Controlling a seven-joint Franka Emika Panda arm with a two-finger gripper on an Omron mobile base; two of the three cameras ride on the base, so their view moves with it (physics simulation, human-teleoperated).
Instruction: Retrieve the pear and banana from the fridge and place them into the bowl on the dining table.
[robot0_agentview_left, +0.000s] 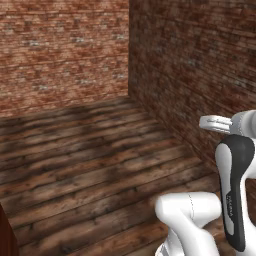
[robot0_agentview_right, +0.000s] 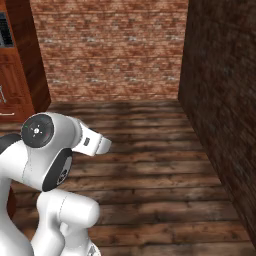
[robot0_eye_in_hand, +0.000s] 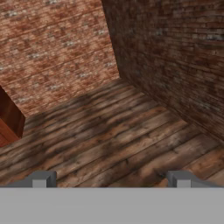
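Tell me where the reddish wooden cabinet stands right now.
The tall reddish wooden cabinet stands at the far left of the right base view, against the lighter red brick wall, on the dark plank floor.

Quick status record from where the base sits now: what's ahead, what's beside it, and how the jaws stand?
ahead: brick wall meeting a darker brick wall at a corner
floor: dark wooden planks
left side: reddish wooden cabinet
gripper: jaws wide apart, nothing between them
arm: folded close over the base
task items: none to report here
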